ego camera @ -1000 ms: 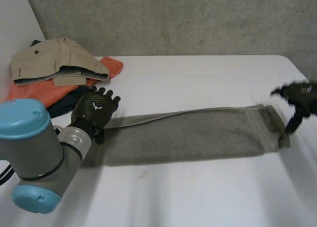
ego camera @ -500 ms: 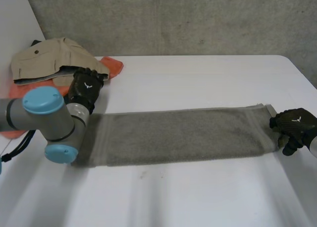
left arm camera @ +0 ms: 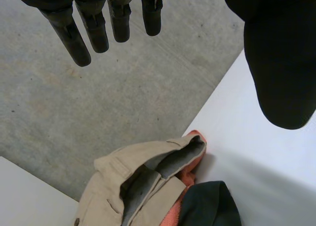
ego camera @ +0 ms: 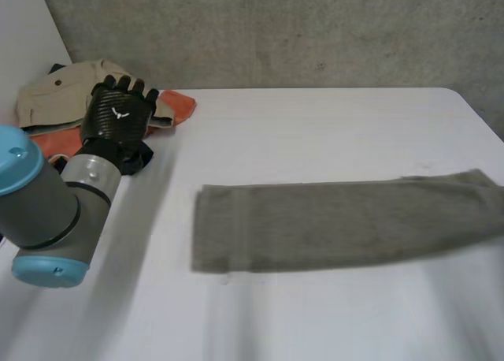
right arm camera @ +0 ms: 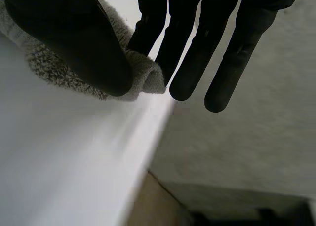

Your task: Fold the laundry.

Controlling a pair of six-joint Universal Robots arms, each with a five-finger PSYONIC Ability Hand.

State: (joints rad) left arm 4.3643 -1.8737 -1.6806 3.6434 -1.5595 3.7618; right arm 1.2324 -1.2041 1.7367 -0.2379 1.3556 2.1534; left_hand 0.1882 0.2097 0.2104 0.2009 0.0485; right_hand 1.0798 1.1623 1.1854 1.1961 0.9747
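A long grey-green towel (ego camera: 339,223), folded into a narrow strip, lies flat across the white table (ego camera: 315,132). One short end rests near the table's middle and the other runs off toward the robot's right.

In the right wrist view, the right hand (right arm camera: 69,33) grips that far end. Its thumb presses down on the towel's looped pile and pinches a rolled bit of the edge against the fingers (right arm camera: 153,23) behind it. The remaining fingers reach straight past the cloth, which sits here just beside the table's edge.

The left hand (ego camera: 118,117) is well apart from the towel and touches no part of it. It is raised at the table's far left corner, back of the hand toward the camera, above a heap of other laundry. In its own wrist view the fingers (left arm camera: 84,33) hang straight and slightly fanned, the thumb stands wide of them, and nothing lies between.

Beneath the hand sits a beige buttoned garment (left arm camera: 123,186) on top of an orange cloth (left arm camera: 187,176), with a dark garment (left arm camera: 210,206) beside them. A grey concrete floor lies beyond the table.
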